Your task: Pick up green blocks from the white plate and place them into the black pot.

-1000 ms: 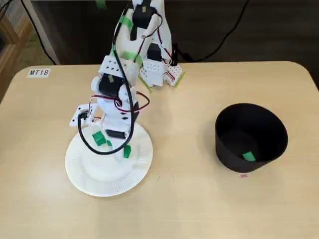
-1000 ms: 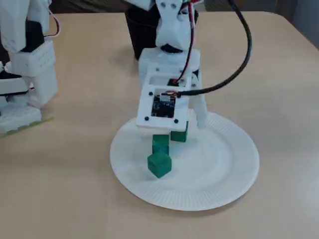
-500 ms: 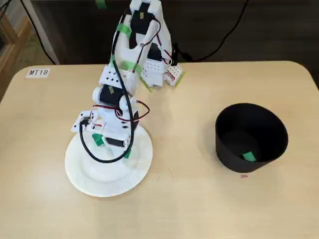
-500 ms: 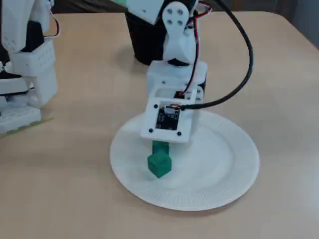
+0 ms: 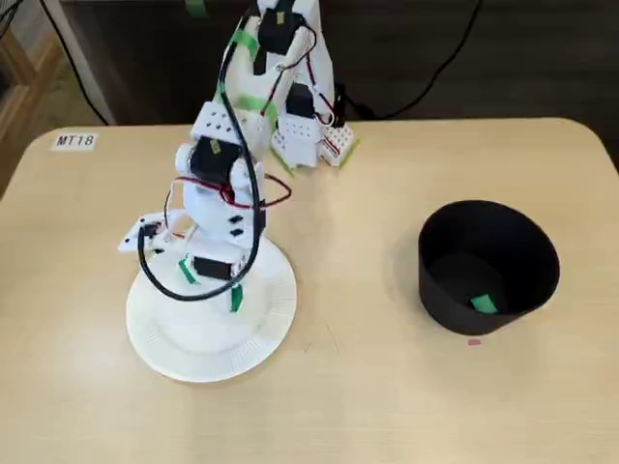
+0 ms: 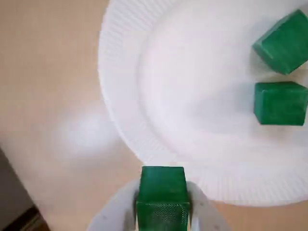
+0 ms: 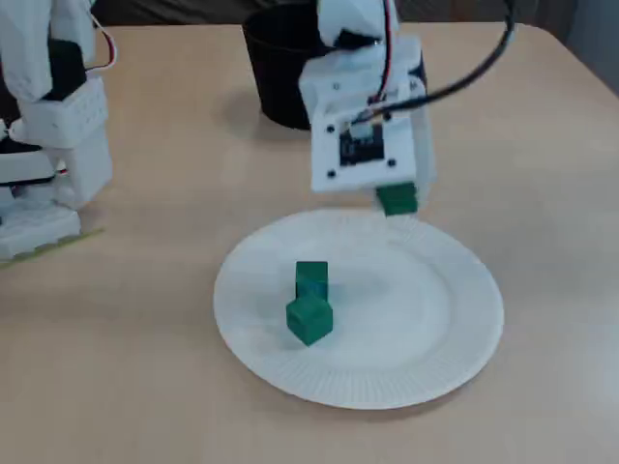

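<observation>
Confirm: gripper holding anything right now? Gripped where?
Yes. The gripper holds one green block, clamped by two opposite side faces, above the rim of the white plate.

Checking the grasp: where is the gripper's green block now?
Wrist view, bottom centre: the green block sits clamped in the gripper, above the white paper plate's rim.

The white plastic gripper (image 6: 162, 201) is clamping a green cube (image 6: 162, 190) at the bottom edge, over the rim of a white ridged paper plate (image 6: 120, 110). Two more green cubes (image 6: 284, 42) (image 6: 280, 103) are sitting just beside each other on the plate's right side, and tan tabletop (image 6: 48, 96) is showing at left.
</observation>
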Available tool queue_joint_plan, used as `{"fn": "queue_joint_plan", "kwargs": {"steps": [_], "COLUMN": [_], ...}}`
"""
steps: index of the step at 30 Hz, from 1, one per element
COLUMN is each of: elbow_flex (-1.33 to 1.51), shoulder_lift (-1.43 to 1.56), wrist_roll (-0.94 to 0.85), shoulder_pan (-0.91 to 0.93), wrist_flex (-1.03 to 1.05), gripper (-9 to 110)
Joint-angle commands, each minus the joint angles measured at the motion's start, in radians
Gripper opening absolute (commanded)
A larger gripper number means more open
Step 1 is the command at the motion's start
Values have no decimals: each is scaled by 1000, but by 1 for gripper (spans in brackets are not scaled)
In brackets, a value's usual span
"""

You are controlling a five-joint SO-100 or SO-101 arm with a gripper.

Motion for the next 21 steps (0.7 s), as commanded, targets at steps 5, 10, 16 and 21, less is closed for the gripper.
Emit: {"fn": "queue_joint_plan", "kwargs": {"steps": [5, 10, 16, 21], "elbow_flex": [141, 304, 399, 508], "shoulder_lift": [454, 638, 643, 641], "wrist_roll": [156, 267, 250, 201], "shoulder_pan": [-253, -568, -851, -928], "wrist_flex": [-58, -158, -339, -449], "gripper": [-2, -2, -2, -2]}}
